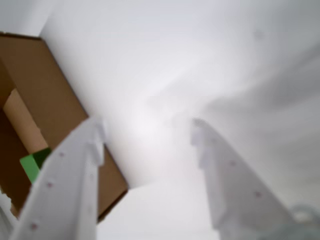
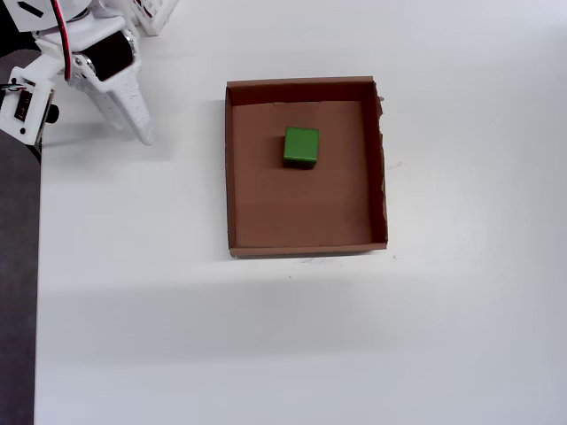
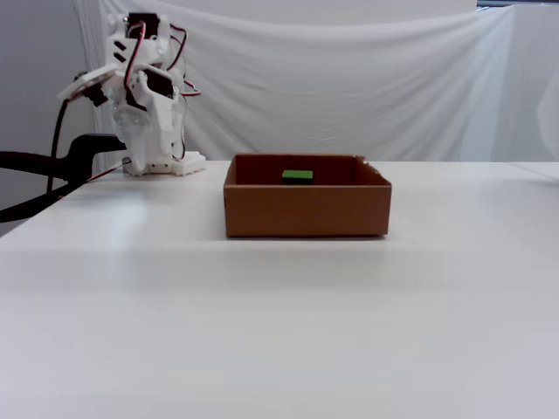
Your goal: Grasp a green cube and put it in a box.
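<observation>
Seen from the fixed view, the white worktop (image 3: pixel 279 332) lies bare in front; behind it sits the cardboard box (image 3: pixel 306 209), and inside, toward its far wall, rests the green cube (image 2: pixel 301 147). It looks light, stiff and matte, so two opposite flat faces should give a sure hold. Farthest back, the claw (image 1: pixel 147 132) hangs spread and empty, well apart from the box

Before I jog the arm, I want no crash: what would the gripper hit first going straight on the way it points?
Probably the bare white table. The open gripper aims beside the brown cardboard box, not into it; depth is unclear.
</observation>
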